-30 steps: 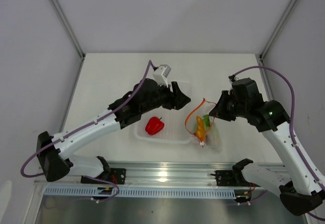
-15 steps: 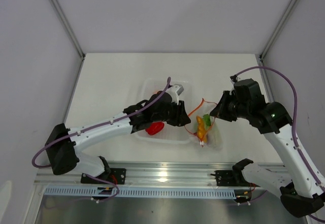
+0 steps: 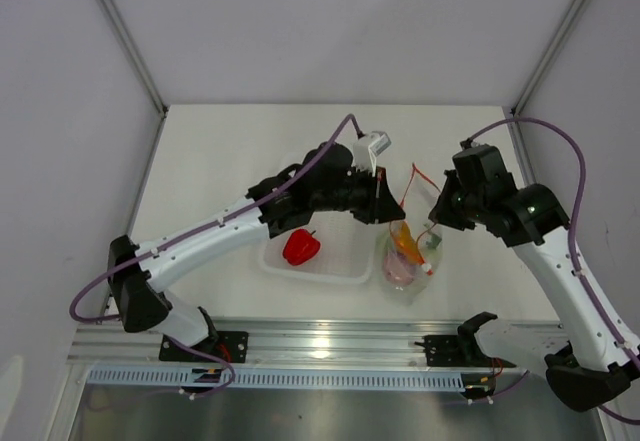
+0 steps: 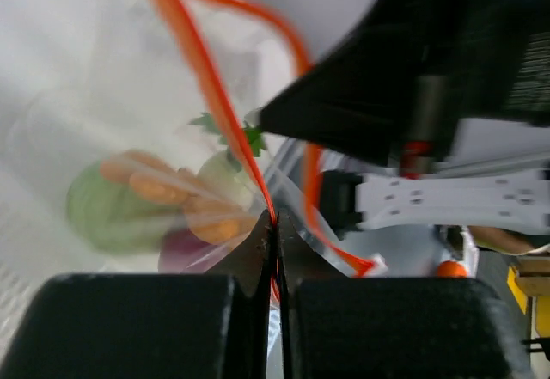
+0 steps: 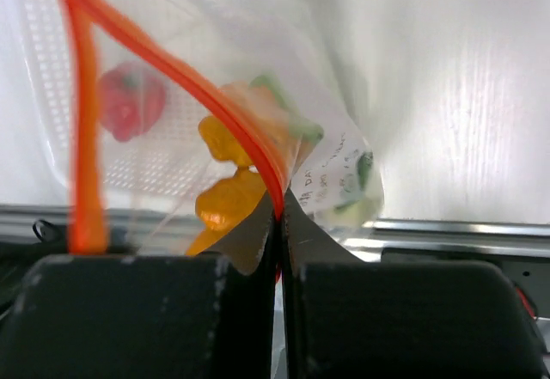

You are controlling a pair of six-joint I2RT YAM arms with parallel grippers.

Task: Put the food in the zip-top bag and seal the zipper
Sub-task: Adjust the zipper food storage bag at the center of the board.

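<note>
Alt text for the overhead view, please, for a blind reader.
Two robot arms hold a clear floppy zip-top bag of toy food by its orange-red zipper strip, left gripper and right gripper both pinched shut on it. A red toy bell pepper lies in a clear rigid tray.

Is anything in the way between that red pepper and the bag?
Only the tray wall lies between the red pepper and the bag. The left end effector and right end effector are shut on its zipper, leaving neither free.
</note>
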